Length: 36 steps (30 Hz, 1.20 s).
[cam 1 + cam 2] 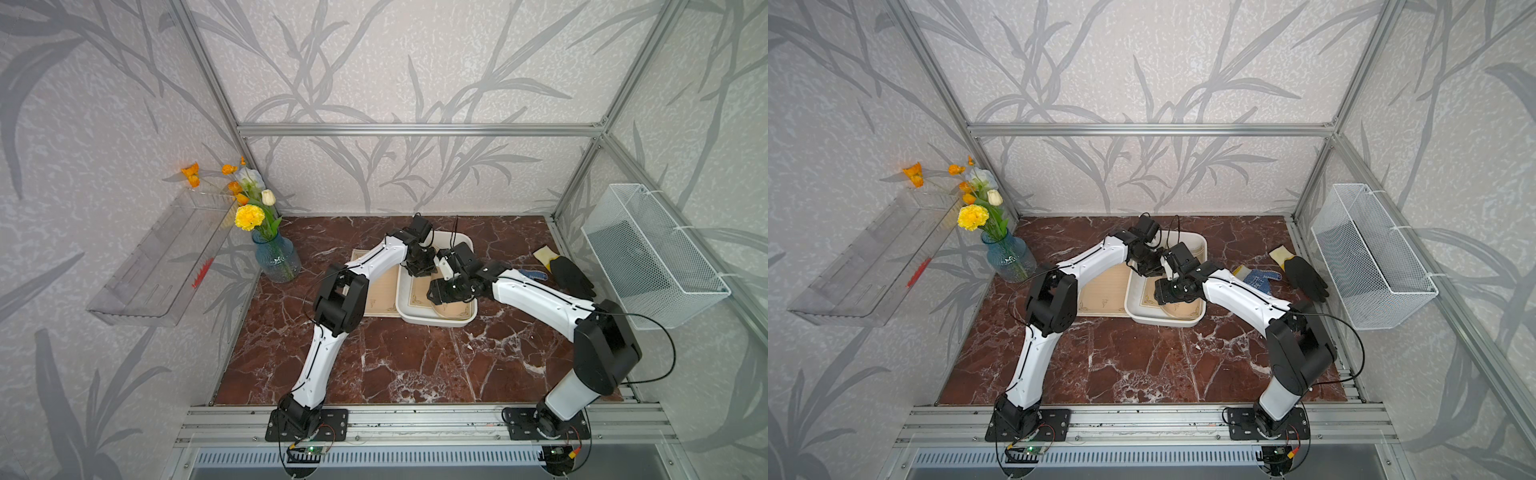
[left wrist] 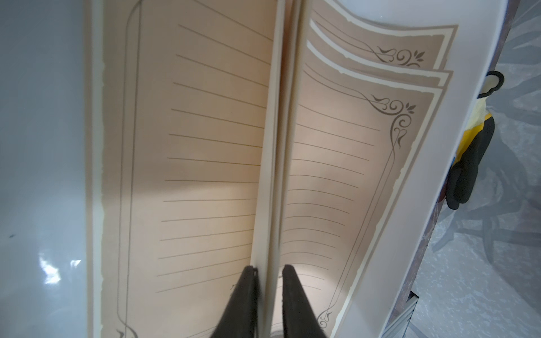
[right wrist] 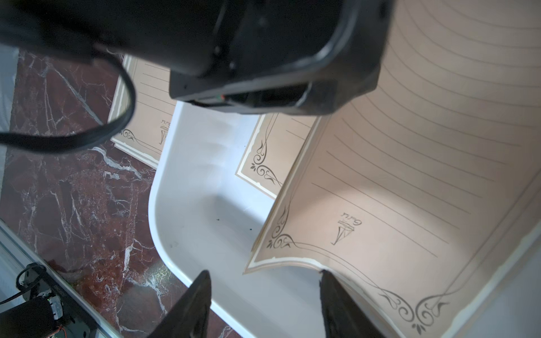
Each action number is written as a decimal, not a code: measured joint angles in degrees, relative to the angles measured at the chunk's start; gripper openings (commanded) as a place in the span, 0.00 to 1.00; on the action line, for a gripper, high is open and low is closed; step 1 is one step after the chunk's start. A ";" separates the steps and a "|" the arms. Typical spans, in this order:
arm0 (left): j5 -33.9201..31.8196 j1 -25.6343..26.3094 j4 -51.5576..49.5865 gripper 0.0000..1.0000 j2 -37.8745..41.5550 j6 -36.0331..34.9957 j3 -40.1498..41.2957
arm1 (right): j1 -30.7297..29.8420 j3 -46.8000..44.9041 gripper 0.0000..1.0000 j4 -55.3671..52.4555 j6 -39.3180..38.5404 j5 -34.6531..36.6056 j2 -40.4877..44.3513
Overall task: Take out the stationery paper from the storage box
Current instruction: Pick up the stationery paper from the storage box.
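Left gripper [image 2: 269, 292]: clamped on the raised edge of several paper sheets [image 2: 210, 146].
Right gripper [image 3: 265, 298]: jaws apart, one finger at a curled sheet's edge.
Box [image 3: 199, 222]: white, held the sheets; another sheet [image 1: 380, 297] lay just beside it.
Surface: red marble table [image 1: 395, 365].
Room: grey leaf-patterned walls [image 1: 415, 62], metal frame [image 1: 415, 129].

In a top view, the storage box [image 1: 434, 321] sits mid-frame on the table [image 1: 374, 365] with stationery paper [image 1: 420, 297] inside. Another sheet [image 1: 380, 297] lies just left of it, gloves [image 1: 571, 274] to its right and a vase [image 1: 276, 259] further left.
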<state>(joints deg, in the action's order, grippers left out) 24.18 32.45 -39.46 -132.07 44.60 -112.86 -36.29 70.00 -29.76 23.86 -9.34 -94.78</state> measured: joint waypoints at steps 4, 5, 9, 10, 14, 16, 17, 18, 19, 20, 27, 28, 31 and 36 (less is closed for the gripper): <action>-0.02 0.00 0.57 0.19 0.00 0.09 0.98 | -1.18 0.02 0.59 -0.17 -0.39 1.73 -0.28; -0.02 0.00 0.59 0.19 0.00 0.11 1.18 | -1.38 0.22 0.58 -0.42 -0.55 2.21 -0.57; -0.02 0.00 0.92 0.19 0.11 0.24 1.99 | -1.62 1.40 0.55 -1.42 -1.36 3.91 -2.51; -0.02 0.00 0.96 0.19 0.20 0.28 2.14 | -1.62 1.77 0.55 -1.57 -1.46 4.22 -3.15; 0.00 0.00 1.38 0.19 0.74 0.57 2.62 | -1.90 3.02 0.56 -1.92 -1.84 4.39 -5.20; -0.02 0.00 1.55 0.19 0.87 0.63 2.67 | -2.10 3.43 0.56 -1.92 -1.90 4.39 -5.55; 0.00 0.00 1.64 0.19 0.94 0.66 2.67 | -2.21 3.69 0.56 -1.92 -1.92 4.37 -5.68; 0.00 0.00 1.70 0.19 0.98 0.66 2.67 | -2.40 4.02 0.55 -2.01 -1.97 4.37 -5.88; 0.02 0.00 1.79 0.19 1.05 0.66 2.67 | -2.51 4.33 0.54 -2.01 -2.05 4.39 -6.10; 0.02 0.00 1.79 0.19 1.09 0.66 2.67 | -2.60 4.59 0.54 -1.99 -2.10 4.39 -6.36; -0.02 0.00 1.84 0.19 1.49 0.68 2.73 | -2.80 4.85 0.46 -2.43 -2.73 5.35 -6.93; 0.00 0.00 1.81 0.19 1.49 0.68 2.73 | -2.82 4.85 0.44 -2.51 -2.84 5.46 -6.93; -0.02 -0.02 1.84 0.19 1.49 0.72 2.78 | -2.86 4.83 0.37 -2.86 -2.99 5.88 -6.84; 0.00 -0.26 1.86 0.19 1.49 1.09 2.78 | -2.89 4.42 0.33 -3.21 -2.93 6.78 -6.27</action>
<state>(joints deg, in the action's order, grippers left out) 24.18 32.18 -37.60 -130.58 45.69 -110.08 -39.18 74.41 -32.97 20.93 -2.57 -101.06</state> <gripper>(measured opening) 0.188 0.344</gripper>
